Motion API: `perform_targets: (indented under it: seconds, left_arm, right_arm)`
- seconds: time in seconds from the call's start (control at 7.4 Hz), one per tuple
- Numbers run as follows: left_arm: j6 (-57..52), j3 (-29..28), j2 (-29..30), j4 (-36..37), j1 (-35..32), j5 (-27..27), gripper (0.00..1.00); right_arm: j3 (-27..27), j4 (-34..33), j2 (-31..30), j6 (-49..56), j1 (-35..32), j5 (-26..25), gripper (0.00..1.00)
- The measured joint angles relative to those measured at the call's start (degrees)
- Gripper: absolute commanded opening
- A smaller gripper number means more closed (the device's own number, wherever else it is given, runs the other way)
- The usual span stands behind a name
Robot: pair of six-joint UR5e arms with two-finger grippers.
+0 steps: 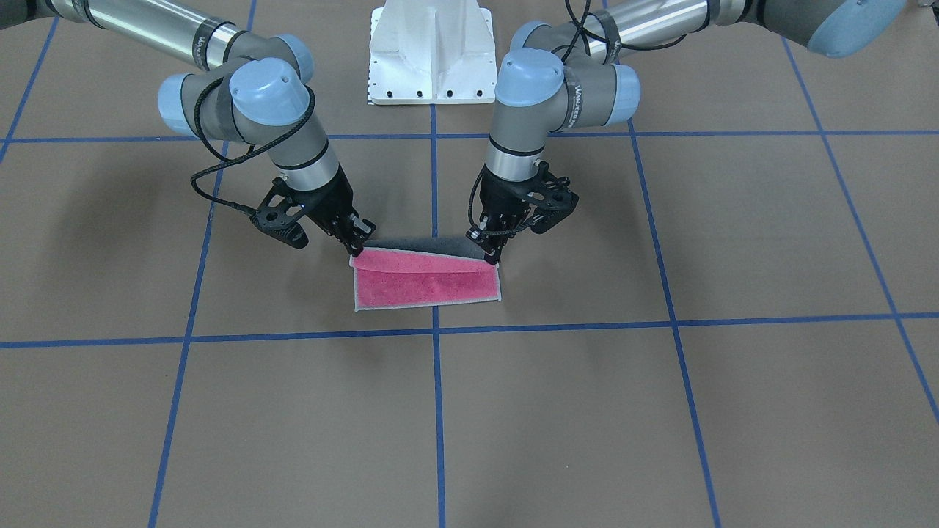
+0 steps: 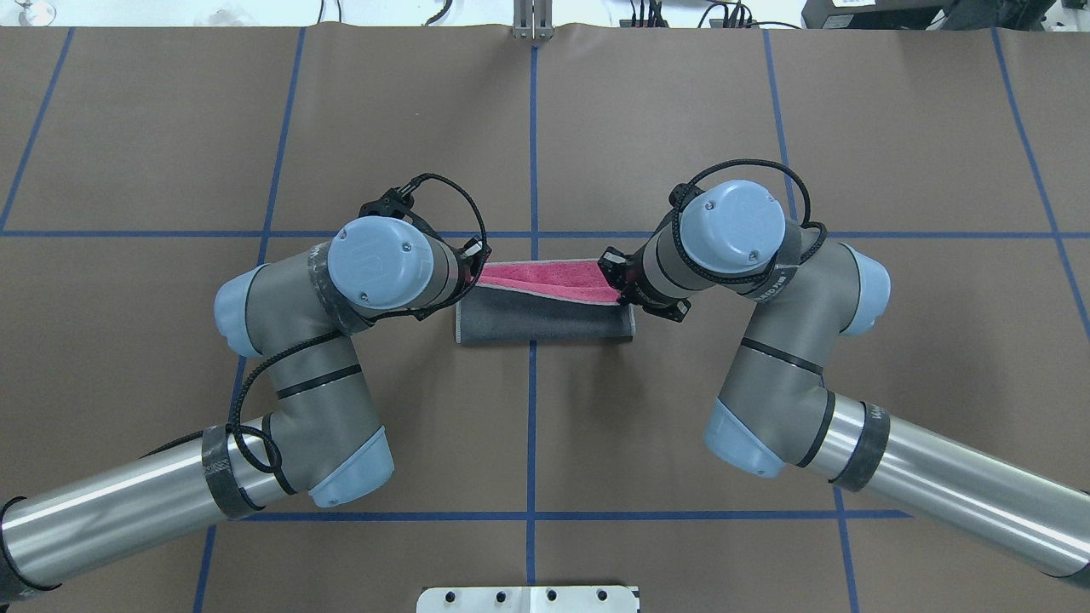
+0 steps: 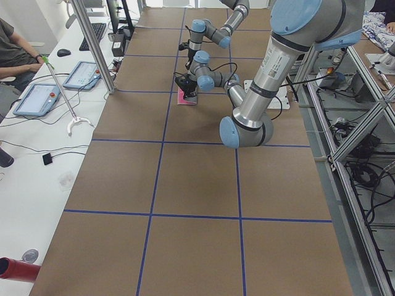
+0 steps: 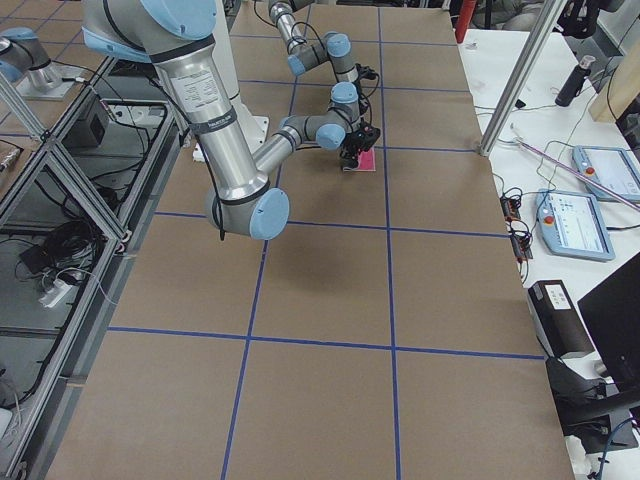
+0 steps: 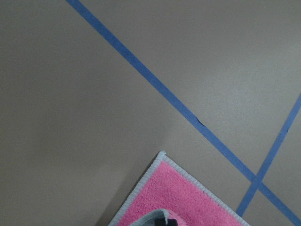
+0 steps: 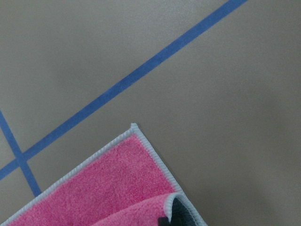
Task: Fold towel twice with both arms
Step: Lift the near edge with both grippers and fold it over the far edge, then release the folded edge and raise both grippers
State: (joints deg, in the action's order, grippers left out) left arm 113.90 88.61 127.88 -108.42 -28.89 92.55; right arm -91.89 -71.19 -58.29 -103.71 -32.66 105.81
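The towel (image 1: 425,287) lies at the table's middle, half folded over itself. Its pink face shows in the front-facing view and its dark grey back (image 2: 545,319) in the overhead view. My left gripper (image 1: 491,256) is shut on one lifted corner, and my right gripper (image 1: 357,248) is shut on the other. Both hold the raised edge just above the flat pink half. From overhead the left gripper (image 2: 473,266) and the right gripper (image 2: 620,288) stand at the towel's two ends. Each wrist view shows a flat pink corner (image 5: 181,197) (image 6: 108,188) with the held edge at the bottom.
Brown table cover with blue tape grid lines (image 1: 434,330). The white pedestal base (image 1: 431,51) stands behind the towel on the robot's side. Operators' desks with tablets (image 3: 37,98) run along the table's far long edge.
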Motion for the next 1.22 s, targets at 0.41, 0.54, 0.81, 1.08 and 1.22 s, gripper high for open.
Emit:
perform_targets:
  seconds: [0.41, 0.54, 0.81, 1.08, 1.22]
  left_arm:
    - [-0.1, -1.4, 0.0, -1.9, -0.1, 0.0, 0.0]
    - [-0.1, -1.8, 0.0, -2.6, -0.1, 0.0, 0.02]
    - [0.0, -2.2, 0.0, -3.5, -0.6, 0.0, 0.55]
    - [0.0, -3.0, 0.0, -4.5, -1.4, 0.0, 1.0]
    - [0.0, -3.8, 0.0, -5.7, -1.7, 0.0, 1.0]
  right_arm:
    - [1.3, 0.0, 0.8, 0.5, -0.3, -0.1, 0.0]
    - [1.4, 0.0, 0.8, 0.6, -0.5, 0.0, 0.0]
    - [1.6, 0.1, 1.0, 0.8, -0.8, 0.0, 0.54]
    - [2.2, 0.0, 1.8, 0.8, -1.1, -0.1, 0.78]
    - [3.0, 0.0, 2.5, 0.9, -1.3, -0.1, 0.79]
